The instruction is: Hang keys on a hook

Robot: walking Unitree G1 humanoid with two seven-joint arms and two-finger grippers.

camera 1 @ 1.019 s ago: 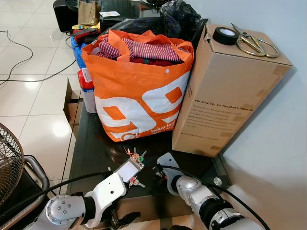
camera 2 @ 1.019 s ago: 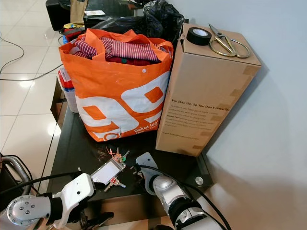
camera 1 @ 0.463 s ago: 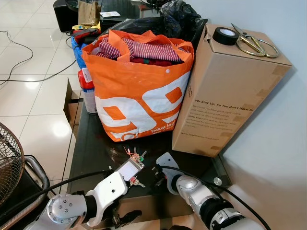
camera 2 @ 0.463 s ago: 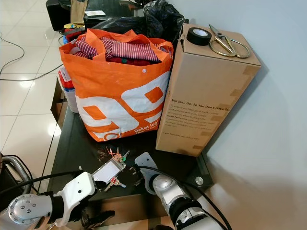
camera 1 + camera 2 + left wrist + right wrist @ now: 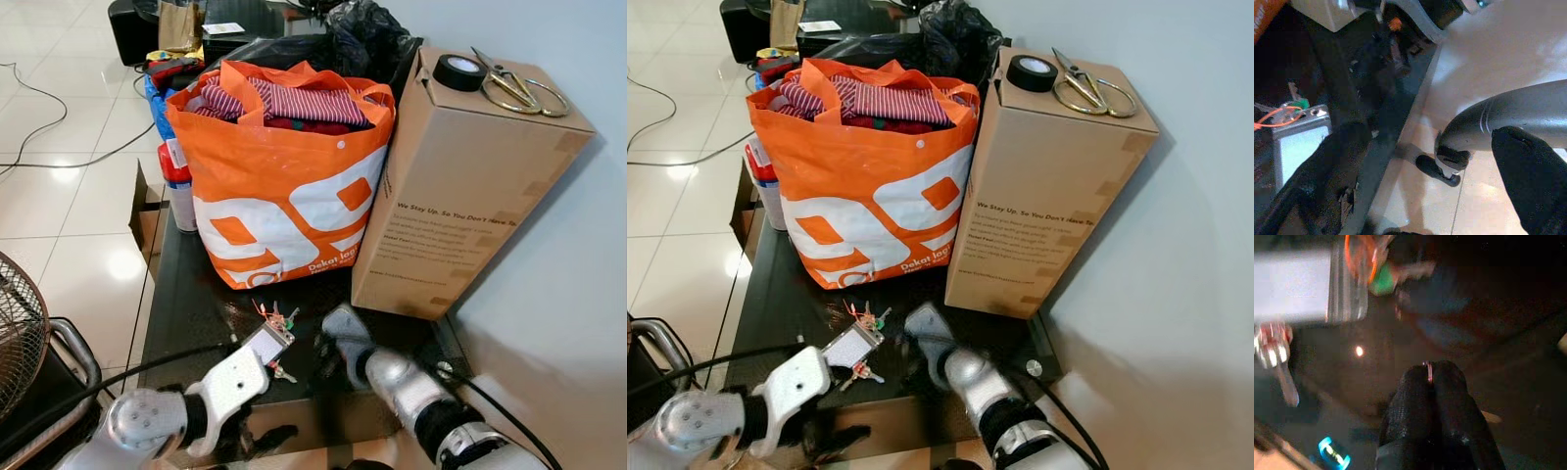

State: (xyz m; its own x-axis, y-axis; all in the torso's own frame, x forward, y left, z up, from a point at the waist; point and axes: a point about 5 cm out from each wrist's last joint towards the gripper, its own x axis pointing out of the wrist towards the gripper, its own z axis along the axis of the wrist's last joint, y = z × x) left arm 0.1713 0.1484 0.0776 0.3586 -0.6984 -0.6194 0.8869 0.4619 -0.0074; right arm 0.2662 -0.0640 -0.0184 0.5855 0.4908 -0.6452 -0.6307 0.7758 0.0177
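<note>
Dark glass worktop (image 5: 186, 294): bunch of metal keys with coloured tags (image 5: 275, 317) lying before orange shopping bag (image 5: 284, 191). Right tool (image 5: 1429, 377) clenched on thin ring beside keys, likely lifting. Left tool (image 5: 1430, 161) released, off-edge.

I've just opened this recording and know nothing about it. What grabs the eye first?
A bright orange bag stuffed with striped clothes stands on the dark table, beside a tall cardboard box topped with black tape and scissors. In front of the bag lies a bunch of keys with a silvery tag, between the robot's two arms.
</note>
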